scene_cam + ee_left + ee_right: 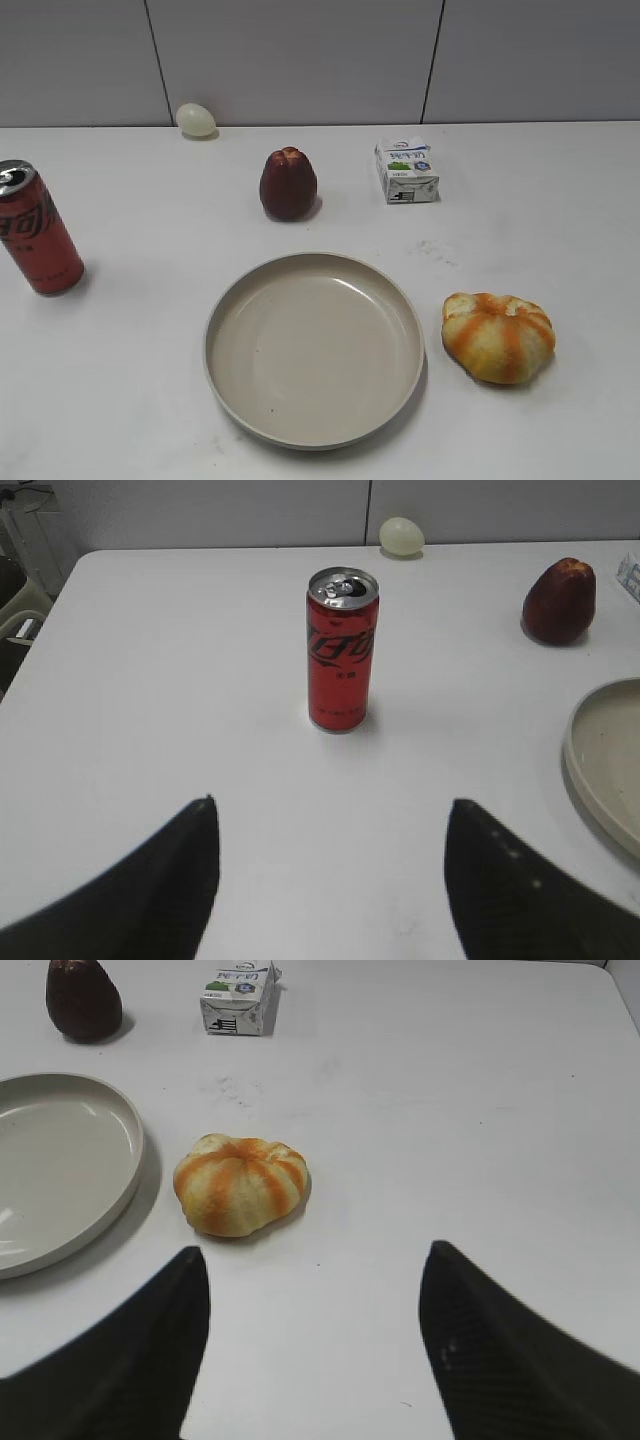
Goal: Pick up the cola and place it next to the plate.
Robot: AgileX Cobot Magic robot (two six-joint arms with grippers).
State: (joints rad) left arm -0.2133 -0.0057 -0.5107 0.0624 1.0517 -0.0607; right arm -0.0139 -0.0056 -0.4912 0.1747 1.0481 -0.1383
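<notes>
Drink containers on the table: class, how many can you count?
2. The cola stands upright on the left part of the table. The small white-and-blue carton sits behind the plate, toward the right. None appears hidden.

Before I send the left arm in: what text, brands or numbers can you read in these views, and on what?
Cola can: black script logo across the red side, stylised, not legible letter by letter; small print beneath too small.
Small white-and-blue carton: blue brand word and barcode, both too blurred to read.
Nothing else carries text.

Exterior looks down slantwise; wrist views face forward low, sharing the plate (315,347).
</notes>
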